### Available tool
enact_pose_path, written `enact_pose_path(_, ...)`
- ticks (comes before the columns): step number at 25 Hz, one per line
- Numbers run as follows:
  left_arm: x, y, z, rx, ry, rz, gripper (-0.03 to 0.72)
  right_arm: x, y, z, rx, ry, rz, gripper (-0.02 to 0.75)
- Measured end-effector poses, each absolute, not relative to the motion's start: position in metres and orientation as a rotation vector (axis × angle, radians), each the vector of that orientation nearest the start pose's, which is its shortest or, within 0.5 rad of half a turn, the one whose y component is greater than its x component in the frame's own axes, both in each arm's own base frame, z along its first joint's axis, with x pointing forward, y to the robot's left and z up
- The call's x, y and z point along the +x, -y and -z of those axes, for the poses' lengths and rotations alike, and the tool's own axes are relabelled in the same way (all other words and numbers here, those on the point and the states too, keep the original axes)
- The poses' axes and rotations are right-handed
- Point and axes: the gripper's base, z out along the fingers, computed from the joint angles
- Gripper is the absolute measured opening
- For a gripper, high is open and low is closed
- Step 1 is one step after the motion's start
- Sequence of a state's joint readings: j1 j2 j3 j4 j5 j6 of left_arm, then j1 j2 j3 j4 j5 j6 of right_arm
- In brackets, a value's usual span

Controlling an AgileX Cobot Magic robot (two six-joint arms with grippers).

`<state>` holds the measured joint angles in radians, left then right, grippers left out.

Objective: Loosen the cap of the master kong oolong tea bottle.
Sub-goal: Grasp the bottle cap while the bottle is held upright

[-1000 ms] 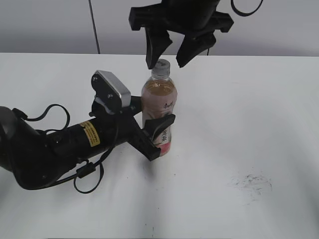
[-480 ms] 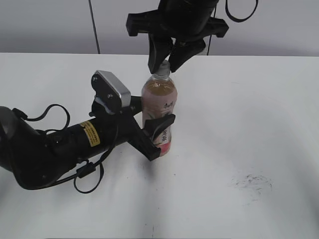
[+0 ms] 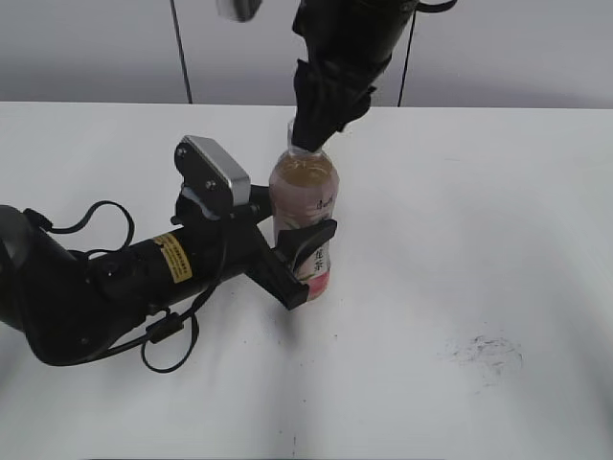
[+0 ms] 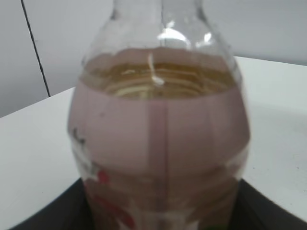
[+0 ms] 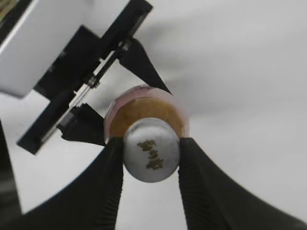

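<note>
Both grippers (left (image 3: 311, 257); right (image 5: 151, 155)) clamped

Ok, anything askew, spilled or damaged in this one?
Nothing spilled or damaged. The bottle stands upright on the table, held low by the left gripper, with the right gripper shut on the cap. Only oddity: a dark scuff on the table, off to the right.

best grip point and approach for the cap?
Grip the cap on its round side wall, coming straight down from above: the bottle stands upright with the cap topmost. The right gripper already pinches it this way, while the left gripper clamps the lower body.
</note>
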<state>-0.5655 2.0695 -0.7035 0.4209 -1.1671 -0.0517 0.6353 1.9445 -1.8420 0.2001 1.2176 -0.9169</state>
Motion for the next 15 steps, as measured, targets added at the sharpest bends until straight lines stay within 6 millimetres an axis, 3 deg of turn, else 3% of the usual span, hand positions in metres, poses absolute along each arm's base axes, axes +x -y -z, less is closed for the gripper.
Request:
enact_pose_path(4,0.2733,0.2142,-0.1064,0.859,-1.524,0.657,0.388,0.3284,-0.2629,-0.3060,-2.211,-1.649,-0.113,0.270)
enact_pose_path(8,0.2733,0.2143,-0.1064,0.861,-1.524,0.656,0.388,0.3286,-0.2631,-0.3061,-2.238,-1.604,-0.103,0.283)
enact_pose_path(10,0.2733,0.2143,-0.1064,0.861,-1.524,0.656,0.388,0.3286,-0.2642,-0.3060,-2.198,-1.647,-0.125,0.390)
enact_pose_path(12,0.2731,0.2144,-0.1065,0.863,-1.522,0.657,0.388,0.3282,-0.2658,-0.3063,-2.117,-1.735,-0.170,0.550)
enact_pose_path(15,0.2727,0.2147,-0.1062,0.870,-1.520,0.659,0.388,0.3279,-0.2667,-0.3111,-1.934,-1.920,-0.233,0.631)
